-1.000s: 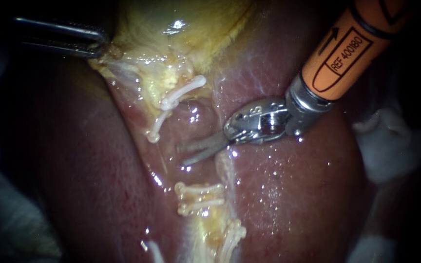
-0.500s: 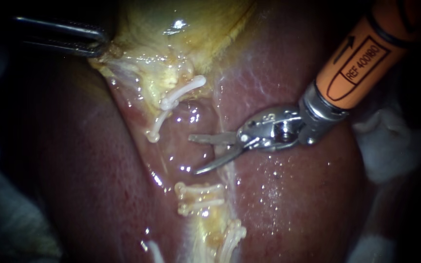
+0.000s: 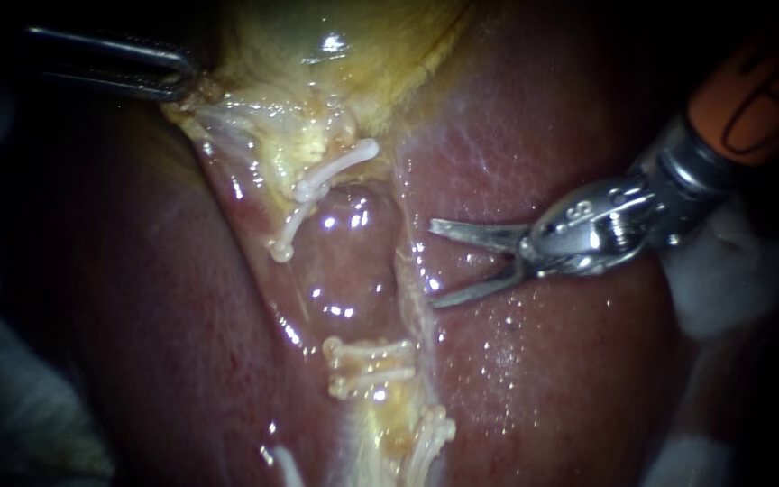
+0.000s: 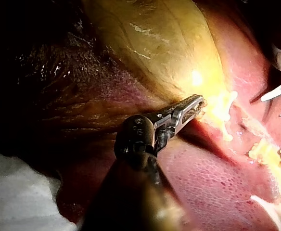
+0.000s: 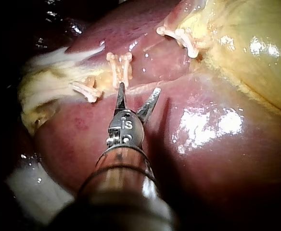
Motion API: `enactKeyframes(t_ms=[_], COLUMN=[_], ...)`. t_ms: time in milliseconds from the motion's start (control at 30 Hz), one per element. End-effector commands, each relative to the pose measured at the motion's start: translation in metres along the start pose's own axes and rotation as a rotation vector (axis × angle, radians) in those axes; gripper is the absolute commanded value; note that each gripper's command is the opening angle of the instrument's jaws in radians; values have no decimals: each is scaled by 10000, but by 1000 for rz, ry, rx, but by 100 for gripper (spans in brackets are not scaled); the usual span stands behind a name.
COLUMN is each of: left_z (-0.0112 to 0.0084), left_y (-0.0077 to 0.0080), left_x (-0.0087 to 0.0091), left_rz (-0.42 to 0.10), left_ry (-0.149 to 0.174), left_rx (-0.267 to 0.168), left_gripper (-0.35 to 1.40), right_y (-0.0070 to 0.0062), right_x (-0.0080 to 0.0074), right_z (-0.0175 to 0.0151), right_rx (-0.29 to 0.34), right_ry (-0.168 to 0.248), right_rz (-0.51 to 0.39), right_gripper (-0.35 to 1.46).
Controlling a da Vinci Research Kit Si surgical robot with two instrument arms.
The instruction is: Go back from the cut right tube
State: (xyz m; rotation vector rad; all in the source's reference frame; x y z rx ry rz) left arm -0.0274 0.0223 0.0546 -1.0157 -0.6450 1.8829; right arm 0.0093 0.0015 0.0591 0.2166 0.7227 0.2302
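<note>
My right instrument (image 3: 432,263) comes in from the upper right, its two thin blades open in a V over the liver (image 3: 543,388). It lies to the right of the glistening gap between the upper white clip (image 3: 326,183) and the lower pair of clips (image 3: 370,365), touching neither. In the right wrist view the open blades (image 5: 136,96) sit just short of the clips (image 5: 120,67). My left instrument (image 3: 178,81) at the upper left is shut on the yellowish gallbladder (image 3: 317,81) edge. The left wrist view shows its jaws (image 4: 191,107) clamped on that tissue.
Further white clips (image 3: 427,437) lie lower on the pale strand. White gauze (image 3: 723,271) sits at the right, beneath the orange shaft (image 3: 755,99). Dark red liver (image 4: 217,187) fills the ground around the clips.
My right instrument has drawn back to the right, out of the gap between the clips, and its blades have gone from nearly together to wide apart. The left instrument holds still.
</note>
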Motion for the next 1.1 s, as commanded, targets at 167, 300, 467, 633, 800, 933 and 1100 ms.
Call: enactKeyframes(t_ms=[167, 300, 467, 633, 800, 933, 1100], left_z=[5, 15, 37, 61, 66, 63, 46], left_y=[-1, -3, -9, -16, -19, -19, -17], left_x=[-3, -7, -20, -31, -34, -33, -26], left_rz=[2, 4, 13, 10, 13, 13, 10], left_ry=[2, 7, -2, -16, -21, -22, -28], left_rx=[4, 12, 1, -8, -11, -13, -24], left_gripper=[-35, -35, -35, -35, -35, -35, -35], right_y=[6, 10, 9, 7, 6, 6, 3], right_x=[-2, -1, -1, -1, 0, 0, 1], right_z=[-20, -26, -27, -28, -29, -29, -16], right_rx=[-9, -9, -8, -7, -7, 12, 138], right_ry=[-69, -70, -70, -70, -70, -65, -36], right_rz=[5, 11, 10, 10, 9, 11, 12], right_gripper=[145, 145, 145, 145, 145, 145, 140])
